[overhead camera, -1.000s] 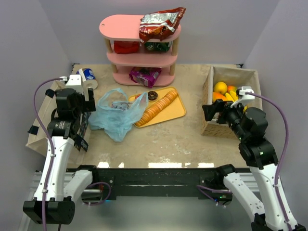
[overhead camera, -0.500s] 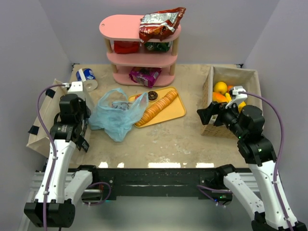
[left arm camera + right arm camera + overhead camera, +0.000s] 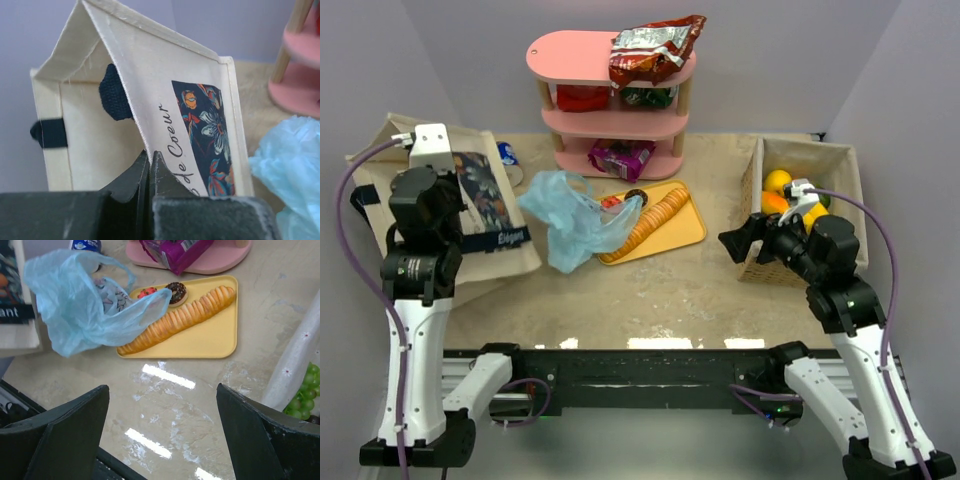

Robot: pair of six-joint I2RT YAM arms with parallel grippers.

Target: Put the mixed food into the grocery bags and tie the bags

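Note:
My left gripper (image 3: 150, 159) is shut on the top hem of a cream canvas tote (image 3: 495, 225) with a floral print, holding it raised at the left of the table. A light-blue plastic grocery bag (image 3: 570, 222) (image 3: 75, 310) lies crumpled beside the tote, one handle draped over the yellow tray (image 3: 688, 230). Food: a doughnut (image 3: 637, 197) (image 3: 176, 291) on the tray, a crisp bag (image 3: 655, 48) on top of the shelf, a purple packet (image 3: 620, 157) on its lowest tier, and fruit (image 3: 778, 183) in the basket. My right gripper (image 3: 161, 387) (image 3: 735, 240) hangs open over bare table, holding nothing.
A long sliced loaf (image 3: 655, 222) lies on the tray. The pink three-tier shelf (image 3: 570, 52) stands at the back. A cloth-lined wicker basket (image 3: 753, 262) sits at the right, just beside my right arm. A blue-and-white can (image 3: 507, 152) peeks out behind the tote.
My left gripper closed on the tote's hem and lifted it up and back. The plastic bag shifted right onto the tray. My right gripper drifted a little left.

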